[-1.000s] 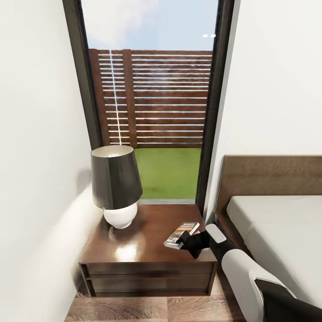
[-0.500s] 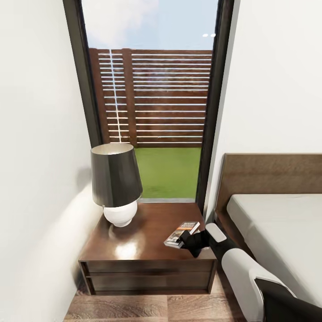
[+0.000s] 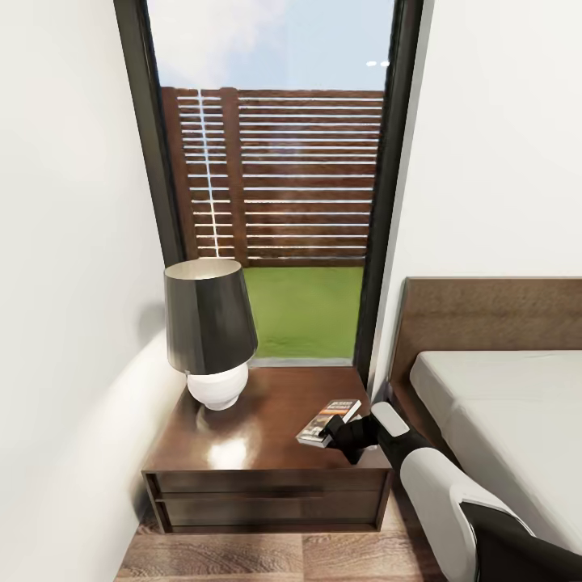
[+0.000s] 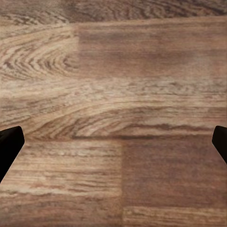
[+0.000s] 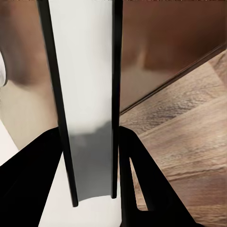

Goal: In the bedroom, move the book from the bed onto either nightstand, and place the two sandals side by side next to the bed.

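My right claw (image 3: 333, 436) is clamped on the book (image 3: 330, 420), which sits low over the near right part of the nightstand (image 3: 267, 453); from the head view I cannot tell whether its underside touches the glossy top. Part of the book's right side is hidden behind my black fingers. My right wrist view adds what the head misses: the book (image 5: 87, 94) edge-on, pale pages between dark covers, pinched between both fingers (image 5: 33, 184). The lamp (image 3: 208, 331) stands far left on the nightstand. The bed (image 3: 501, 404) is cut off at right. My left claw (image 4: 113, 142) hangs apart over the wood floor (image 4: 113, 71), only its tips visible.
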`<state>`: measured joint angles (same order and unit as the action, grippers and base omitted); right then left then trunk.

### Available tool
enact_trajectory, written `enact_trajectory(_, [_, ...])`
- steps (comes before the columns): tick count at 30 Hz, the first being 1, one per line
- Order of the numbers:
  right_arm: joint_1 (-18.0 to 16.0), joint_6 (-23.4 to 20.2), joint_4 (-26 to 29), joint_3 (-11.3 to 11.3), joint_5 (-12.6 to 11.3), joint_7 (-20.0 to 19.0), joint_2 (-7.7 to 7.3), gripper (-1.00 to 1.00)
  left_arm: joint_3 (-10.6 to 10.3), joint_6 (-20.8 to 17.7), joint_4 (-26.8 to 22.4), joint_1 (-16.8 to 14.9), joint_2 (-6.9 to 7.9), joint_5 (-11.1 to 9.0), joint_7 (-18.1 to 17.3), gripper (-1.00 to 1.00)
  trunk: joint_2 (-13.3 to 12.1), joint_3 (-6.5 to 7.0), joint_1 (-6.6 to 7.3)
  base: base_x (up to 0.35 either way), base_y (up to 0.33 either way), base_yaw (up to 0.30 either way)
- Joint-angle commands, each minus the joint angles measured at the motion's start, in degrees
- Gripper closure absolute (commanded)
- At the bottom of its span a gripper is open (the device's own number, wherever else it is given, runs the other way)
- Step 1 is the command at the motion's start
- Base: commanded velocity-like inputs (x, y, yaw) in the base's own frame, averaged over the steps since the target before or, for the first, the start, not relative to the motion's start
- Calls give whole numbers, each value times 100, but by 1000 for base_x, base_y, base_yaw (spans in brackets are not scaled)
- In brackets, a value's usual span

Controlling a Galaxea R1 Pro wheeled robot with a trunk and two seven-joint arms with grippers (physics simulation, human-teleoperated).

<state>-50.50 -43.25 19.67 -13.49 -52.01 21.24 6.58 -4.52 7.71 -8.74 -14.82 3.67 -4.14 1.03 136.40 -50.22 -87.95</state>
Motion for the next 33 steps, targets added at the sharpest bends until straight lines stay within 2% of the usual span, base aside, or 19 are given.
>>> enact_trajectory(1, [-2,-8,11,-22,-55,64,3,100,-48,20,4,-3,3,-43,11,-100,2,-6,1,0,0,0])
enact_trajectory(22, [-20,7,11,-22,-55,67,4,100,-45,15,4,-3,3,-43,11,-100,2,-6,1,3,0,0])
enact_trajectory(33, [-21,9,11,-22,-55,70,6,100,-67,15,4,-3,2,-43,11,-100,2,-6,1,133,0,0])
